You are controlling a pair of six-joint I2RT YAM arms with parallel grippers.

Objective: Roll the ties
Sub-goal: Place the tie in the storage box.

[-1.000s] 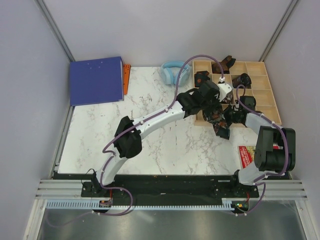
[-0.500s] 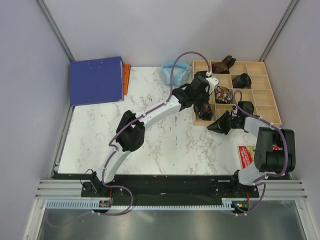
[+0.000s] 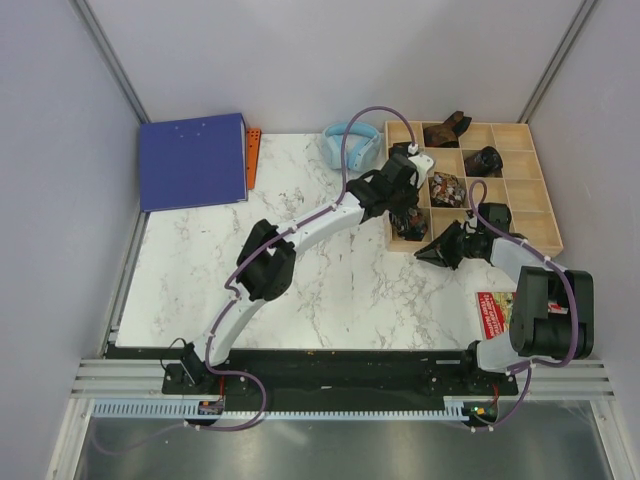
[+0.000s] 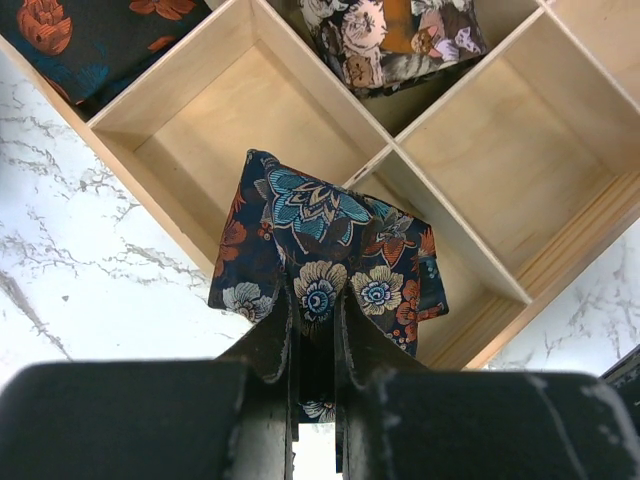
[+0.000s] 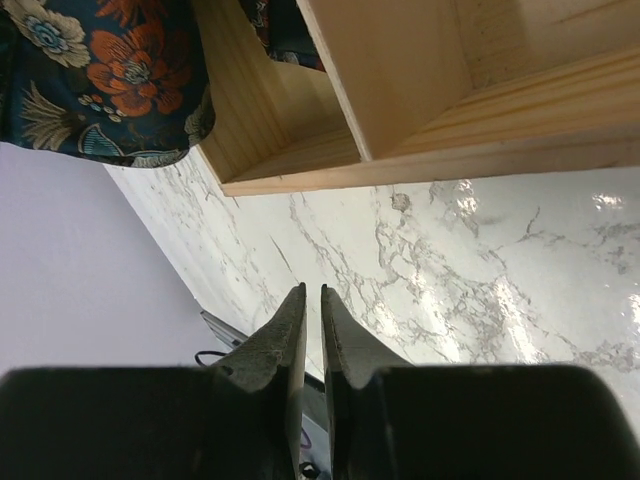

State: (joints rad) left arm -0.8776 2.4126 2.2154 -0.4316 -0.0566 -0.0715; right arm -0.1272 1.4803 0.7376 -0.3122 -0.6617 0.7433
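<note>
Overhead, the left gripper (image 3: 408, 205) reaches across the marble table (image 3: 340, 290) to the near-left corner of the wooden tray (image 3: 525, 165). Its fingers (image 4: 268, 345) are clamped on a folded tie (image 4: 325, 225), dark navy with blue, cream and orange flowers. This tie is held over the junction of two tray dividers; whether the cloth touches the wood cannot be told. A rolled tie (image 4: 395, 40) with cream and orange print sits in the compartment beyond. A second dark tie (image 4: 70, 35) with orange flowers lies in a neighbouring compartment. The right gripper (image 3: 432, 252) hovers low beside the tray's near edge. Its fingers (image 5: 275, 340) stand a narrow slit apart with nothing between them. A red label (image 3: 492, 312) lies on the table by the right arm; its white print is too small to read. A blue binder (image 3: 192, 160) and light-blue headphones (image 3: 345, 140) lie at the far side of the table.
</note>
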